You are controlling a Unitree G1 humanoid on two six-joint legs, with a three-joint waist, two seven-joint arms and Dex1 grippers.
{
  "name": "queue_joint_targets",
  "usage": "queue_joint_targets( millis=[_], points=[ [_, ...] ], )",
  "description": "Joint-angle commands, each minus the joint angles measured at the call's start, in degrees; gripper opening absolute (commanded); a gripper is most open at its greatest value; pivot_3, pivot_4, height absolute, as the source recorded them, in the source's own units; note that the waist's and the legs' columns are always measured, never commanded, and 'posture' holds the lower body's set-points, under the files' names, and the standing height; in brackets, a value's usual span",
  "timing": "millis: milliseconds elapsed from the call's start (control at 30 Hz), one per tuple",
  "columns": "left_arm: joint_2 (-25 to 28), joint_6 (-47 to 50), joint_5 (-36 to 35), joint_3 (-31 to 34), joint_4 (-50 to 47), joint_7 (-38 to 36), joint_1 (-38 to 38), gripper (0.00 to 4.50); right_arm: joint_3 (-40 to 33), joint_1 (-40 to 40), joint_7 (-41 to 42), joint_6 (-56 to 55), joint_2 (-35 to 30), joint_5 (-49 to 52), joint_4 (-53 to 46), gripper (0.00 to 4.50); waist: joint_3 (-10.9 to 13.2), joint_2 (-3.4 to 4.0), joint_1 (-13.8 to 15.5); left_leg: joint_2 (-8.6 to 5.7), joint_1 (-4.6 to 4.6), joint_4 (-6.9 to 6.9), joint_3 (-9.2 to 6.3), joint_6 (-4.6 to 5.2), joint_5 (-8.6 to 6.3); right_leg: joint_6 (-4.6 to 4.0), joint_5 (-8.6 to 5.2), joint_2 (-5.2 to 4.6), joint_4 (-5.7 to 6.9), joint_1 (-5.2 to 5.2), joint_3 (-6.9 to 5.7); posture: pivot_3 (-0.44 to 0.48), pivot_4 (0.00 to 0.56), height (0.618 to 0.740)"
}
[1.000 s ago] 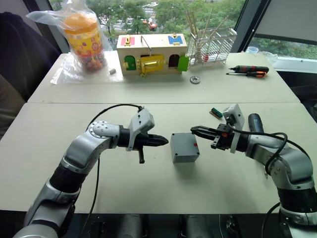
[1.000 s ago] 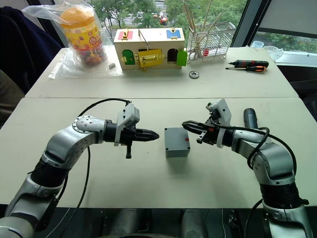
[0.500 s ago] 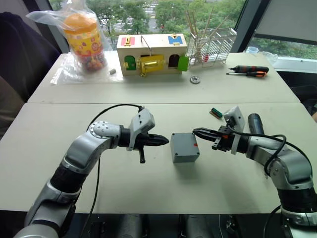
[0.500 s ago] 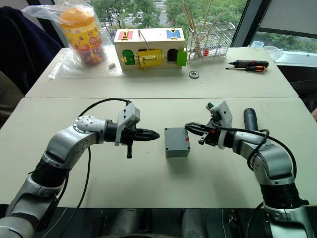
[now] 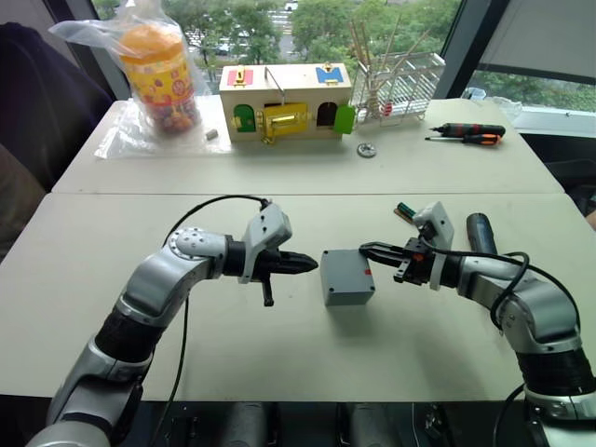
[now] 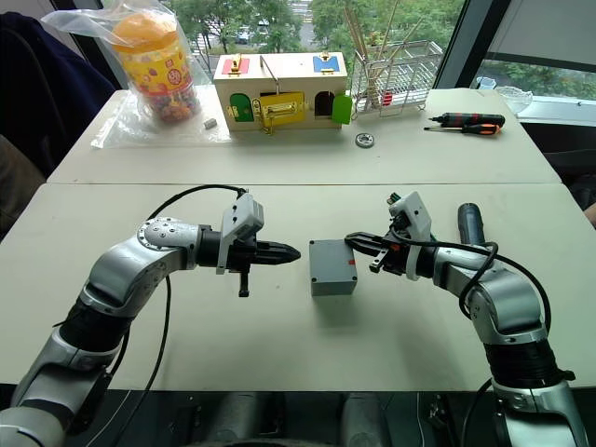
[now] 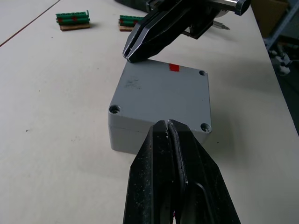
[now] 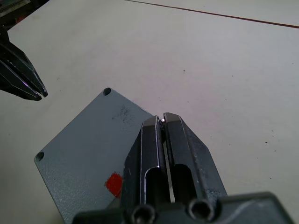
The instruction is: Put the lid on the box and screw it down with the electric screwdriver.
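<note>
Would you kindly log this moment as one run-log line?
lid: seated on box | left gripper: shut, beside box | right gripper: shut, over lid | electric screwdriver: on table, untouched

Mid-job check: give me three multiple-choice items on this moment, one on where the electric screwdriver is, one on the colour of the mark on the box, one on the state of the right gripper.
1. Where does the electric screwdriver lie?
A. On the table beyond the right arm
B. In the left gripper
C. On top of the box

2. What colour is the mark on the box?
A. Blue
B. Red
C. Yellow

3. How does the right gripper stand?
A. Wide open beside the box
B. Shut on the screwdriver
C. Shut, its tip over the lid

Answers: 1 A, it rests on the table behind the right forearm. 2 B, a red patch sits at one edge of the lid. 3 C, the right wrist view shows its fingers pressed together above the grey top.
</note>
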Motion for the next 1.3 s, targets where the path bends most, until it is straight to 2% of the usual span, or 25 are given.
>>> queue_joint_targets(
  millis=[33,200,233,267,367,467,600,700,800,967,1300],
  points=[
    [-0.4,-1.0,0.2,0.1,-0.8,0.3,-0.7,0.0,-0.3,-0.6,0.9,-0.8,-1.3,-0.2,-0.7,1.29,0.0,0.0,0.0,0.0,0.0,0.0,0.0,0.0,0.0,0.0,0.0,0.0,0.0,0.0,0.0,0.0,0.15,0.708],
    [-1.2,-0.6,-0.7,0.7,-1.0,0.7,-0.9,0.0,-2.3,-1.0,1.5,0.0,-3.6,0.5,-1.3,3.83,0.0,0.0,0.0,0.0,0.0,0.0,0.0,0.0,0.0,0.0,0.0,0.0,0.0,0.0,0.0,0.0,0.15,0.708],
    [-1.4,-0.5,-0.8,0.8,-1.1,0.8,-1.0,0.0,-3.1,-1.1,1.4,0.2,-4.0,0.8,-1.4,4.25,0.0,0.0,0.0,0.0,0.0,0.0,0.0,0.0,0.0,0.0,0.0,-0.01,0.0,0.0,0.0,0.0,0.15,0.708],
    [-1.7,-0.4,-1.0,0.9,-1.2,0.9,-1.1,0.0,-4.1,-1.4,1.2,0.6,-4.6,1.2,-1.4,4.43,0.0,0.0,0.0,0.0,0.0,0.0,0.0,0.0,0.0,0.0,0.0,-0.01,0.0,0.0,0.0,0.0,0.15,0.708],
    [-2.9,-0.3,-1.7,1.1,-1.8,1.2,-1.6,0.0,-10.5,-4.4,0.3,5.3,-8.0,4.9,-0.8,4.43,0.0,0.0,0.1,0.01,0.0,0.0,0.01,0.0,0.0,0.0,0.0,-0.01,0.0,0.0,0.0,0.0,0.15,0.708],
    [-4.3,-0.4,-2.2,0.1,-3.6,0.6,-2.2,0.0,-15.0,-7.7,1.7,11.7,-15.3,7.1,2.6,4.43,0.0,0.0,0.2,0.03,0.0,0.02,0.0,0.01,0.0,0.0,0.0,-0.05,0.0,0.0,0.0,0.0,0.15,0.708],
    [-6.8,-2.5,-1.9,-2.8,-6.0,-0.2,-3.0,0.0,-9.8,-8.9,6.5,14.2,-29.1,1.7,10.3,4.43,0.0,-0.03,0.3,0.03,0.0,-0.02,-0.02,0.05,-0.03,0.0,0.0,-0.04,-0.1,0.04,-0.01,0.0,0.15,0.708],
    [-9.2,-3.9,-1.0,-4.4,-6.3,0.8,-3.5,0.0,-5.3,-11.3,8.5,18.4,-34.2,0.0,16.0,4.43,0.0,-0.04,-0.2,0.03,0.04,-0.01,0.06,0.07,-0.04,0.0,0.0,-0.05,-0.1,0.04,0.07,0.0,0.15,0.708],
    [-10.8,-5.7,0.4,-6.0,-6.7,2.2,-2.9,0.0,2.6,-15.2,12.1,22.1,-38.0,-3.6,23.9,4.43,0.0,0.03,-0.2,0.04,0.16,-0.06,0.19,0.07,-0.04,-0.01,0.0,-0.04,-0.04,0.03,0.21,0.0,0.15,0.708],
    [-12.7,-7.9,1.8,-6.5,-5.3,4.7,-1.7,0.0,13.5,-23.5,18.5,25.8,-37.7,-8.2,32.6,4.43,0.0,0.03,-0.2,0.06,0.16,-0.09,0.21,0.07,-0.04,-0.01,0.0,-0.06,-0.06,-0.01,0.24,0.0,0.15,0.708],
    [-13.9,-8.1,3.4,-7.2,-6.7,8.7,1.5,0.0,25.1,-34.0,25.1,21.1,-30.1,-19.1,51.1,4.43,0.0,0.03,0.0,0.04,0.1,-0.05,0.19,0.06,-0.04,-0.01,0.0,-0.09,-0.07,-0.01,0.2,0.0,0.15,0.708]
  ],
)
